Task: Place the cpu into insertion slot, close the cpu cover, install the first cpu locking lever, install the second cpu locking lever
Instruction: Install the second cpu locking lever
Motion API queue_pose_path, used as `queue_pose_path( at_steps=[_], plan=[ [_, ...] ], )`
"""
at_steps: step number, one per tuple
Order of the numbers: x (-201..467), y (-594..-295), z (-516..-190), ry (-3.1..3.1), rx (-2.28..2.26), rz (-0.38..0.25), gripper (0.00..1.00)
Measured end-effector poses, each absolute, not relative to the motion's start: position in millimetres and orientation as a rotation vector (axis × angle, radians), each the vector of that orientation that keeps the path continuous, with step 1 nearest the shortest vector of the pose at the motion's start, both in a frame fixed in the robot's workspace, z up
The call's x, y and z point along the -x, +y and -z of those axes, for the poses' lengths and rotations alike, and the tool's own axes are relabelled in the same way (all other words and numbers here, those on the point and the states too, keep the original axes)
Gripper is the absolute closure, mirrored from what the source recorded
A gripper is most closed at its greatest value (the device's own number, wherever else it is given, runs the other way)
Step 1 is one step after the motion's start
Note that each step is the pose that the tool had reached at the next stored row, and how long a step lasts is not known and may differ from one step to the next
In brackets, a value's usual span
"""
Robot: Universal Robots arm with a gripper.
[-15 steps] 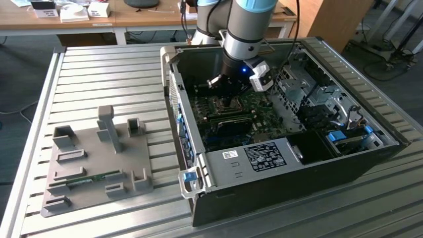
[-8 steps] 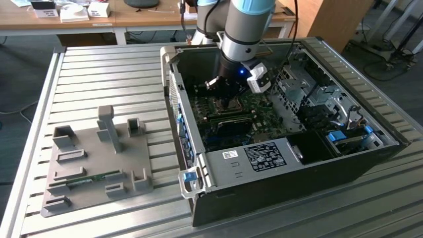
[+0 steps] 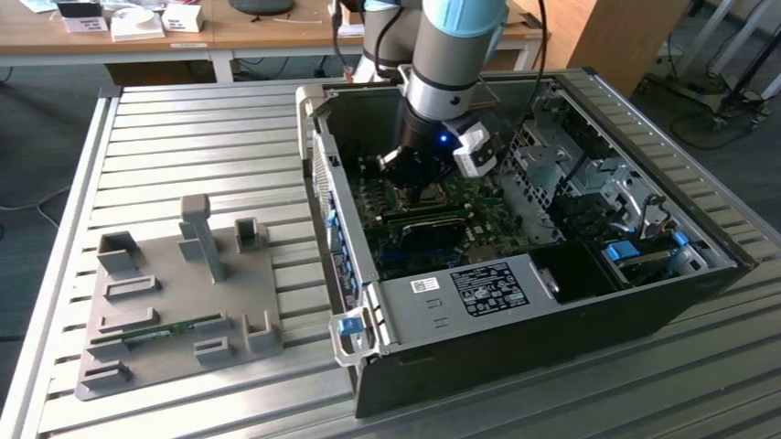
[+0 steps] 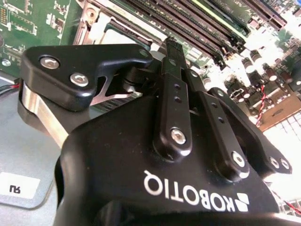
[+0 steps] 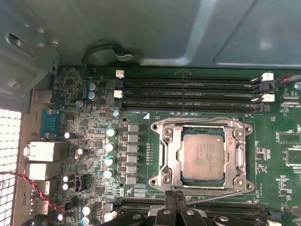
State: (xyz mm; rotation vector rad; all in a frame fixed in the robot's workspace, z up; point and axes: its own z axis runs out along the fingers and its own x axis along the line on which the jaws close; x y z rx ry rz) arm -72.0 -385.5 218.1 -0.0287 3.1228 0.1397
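The cpu (image 5: 203,157) already sits in the insertion slot (image 5: 172,157) with the cpu cover (image 5: 203,126) down over it (framing the chip); gripper (image 5: 175,200), jaws pinched together, hovers at the socket's edge by the lever wire

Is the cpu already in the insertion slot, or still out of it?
In. In the first wrist view the cpu lies flat inside the insertion slot, with the cpu cover framing it.

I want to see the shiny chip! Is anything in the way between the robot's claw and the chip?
Nothing separate blocks it. In the first wrist view the cpu sits in its socket, showing through the window of the cpu cover lying over it, and the gripper is at the cover's edge.
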Motion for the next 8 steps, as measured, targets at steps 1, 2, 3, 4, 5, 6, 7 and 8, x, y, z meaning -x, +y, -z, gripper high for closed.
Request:
queue_pose_path(
  at_steps=[1, 2, 3, 4, 5, 6, 7, 8],
  plan=[
    [72.3, -385.5, -217.2, 3.123, 0.029, -0.140, 0.89],
    [72.6, -385.5, -216.5, 3.123, 0.029, -0.140, 0.89],
    [73.0, -385.5, -215.9, 3.123, 0.029, -0.140, 0.89],
    [73.5, -385.5, -215.3, 3.123, 0.029, -0.140, 0.89],
    [74.2, -385.5, -214.7, 3.123, 0.029, -0.140, 0.89],
    [74.6, -385.5, -214.2, 3.123, 0.029, -0.140, 0.89],
    [75.4, -385.5, -213.6, 3.123, 0.029, -0.140, 0.89],
    [76.2, -385.5, -213.1, 3.123, 0.029, -0.140, 0.89]
  ],
)
